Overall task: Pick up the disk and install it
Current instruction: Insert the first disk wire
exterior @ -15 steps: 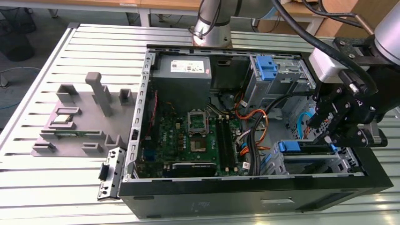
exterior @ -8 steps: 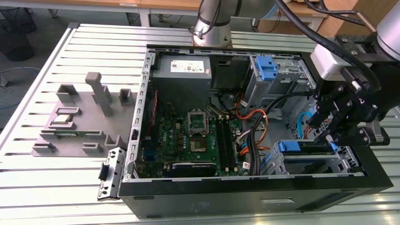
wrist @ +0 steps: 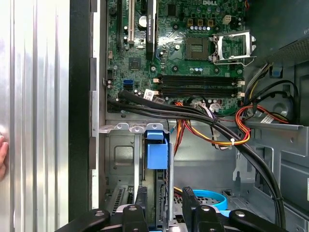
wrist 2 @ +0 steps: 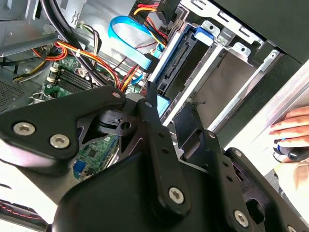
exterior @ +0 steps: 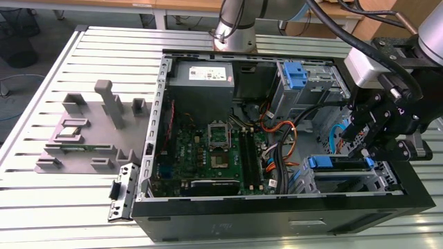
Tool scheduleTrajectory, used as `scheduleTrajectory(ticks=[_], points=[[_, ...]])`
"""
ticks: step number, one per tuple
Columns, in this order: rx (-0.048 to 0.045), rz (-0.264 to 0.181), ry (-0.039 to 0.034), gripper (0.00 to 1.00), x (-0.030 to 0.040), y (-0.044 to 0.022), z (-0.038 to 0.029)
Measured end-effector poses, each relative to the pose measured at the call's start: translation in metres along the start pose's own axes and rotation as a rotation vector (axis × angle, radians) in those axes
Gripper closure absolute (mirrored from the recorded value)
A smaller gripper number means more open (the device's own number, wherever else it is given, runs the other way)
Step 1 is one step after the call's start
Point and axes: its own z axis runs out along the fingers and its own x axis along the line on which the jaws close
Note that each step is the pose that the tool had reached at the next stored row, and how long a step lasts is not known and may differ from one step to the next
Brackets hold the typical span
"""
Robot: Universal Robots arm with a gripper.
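My pincer hangs released just above the disk, which sits in the drive bay; I judge installing nearly done, calling only for square final seating.

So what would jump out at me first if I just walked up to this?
Probably the open computer case lying on the slotted metal table, with its green motherboard and orange cables exposed. Then the big black gripper at the exterior view's right, hanging just above the blue-railed disk in the drive bay.
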Motion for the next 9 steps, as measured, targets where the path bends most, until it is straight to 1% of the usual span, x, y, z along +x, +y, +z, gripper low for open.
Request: scheduleTrajectory(ticks=[3, 9], points=[[0.0000, 0.000, 0.0002, 0.58, 0.0000, 0.0000, -0.0004], [0.0000, 0.000, 0.0001, 0.58, -0.0003, 0.0000, -0.0056]])
